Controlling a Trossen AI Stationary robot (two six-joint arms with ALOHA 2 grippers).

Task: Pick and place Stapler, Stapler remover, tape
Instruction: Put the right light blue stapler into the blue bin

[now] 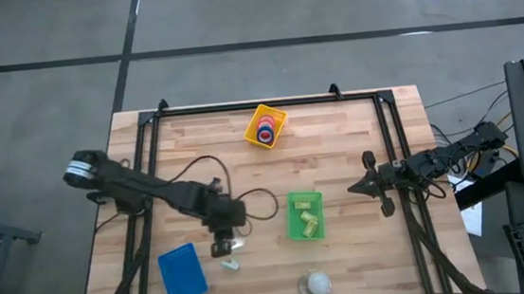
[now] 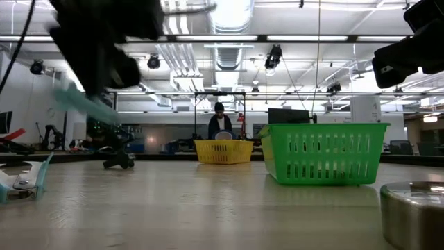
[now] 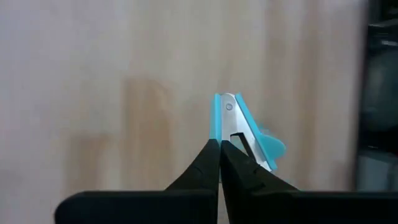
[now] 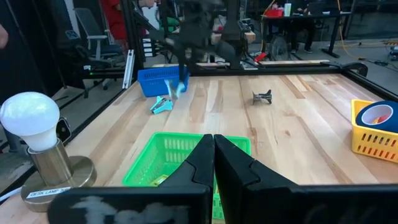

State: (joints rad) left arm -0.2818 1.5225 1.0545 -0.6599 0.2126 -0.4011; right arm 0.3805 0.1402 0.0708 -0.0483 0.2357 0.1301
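Observation:
My left gripper (image 1: 221,247) hangs over the table's near left part, shut on a light-blue staple remover (image 3: 241,124), which shows blurred in the low view (image 2: 80,103). A second light-blue staple remover (image 1: 227,263) lies flat on the table just nearer than the gripper, also seen low (image 2: 21,182). The red and dark blue tape rolls (image 1: 266,129) sit in the yellow bin (image 1: 277,117) at the far middle. Yellow-green items (image 1: 308,222) lie in the green bin (image 1: 298,229). My right gripper (image 1: 354,188) waits shut over the table's right part. My left gripper pinches the light-blue staple remover between its two shut fingers (image 3: 205,163), on the remover's end nearest the gripper (image 3: 233,142). The fingers come from above, pointing down. The remover is lifted clear of the table and sticks out slanting past the fingertips.
A blue bin (image 1: 182,273) stands at the near left corner, close to my left gripper. A lamp with a white bulb (image 1: 316,284) stands at the near edge. A small black object (image 4: 262,96) lies on the wood beyond the left arm. A person (image 2: 220,125) stands behind the table.

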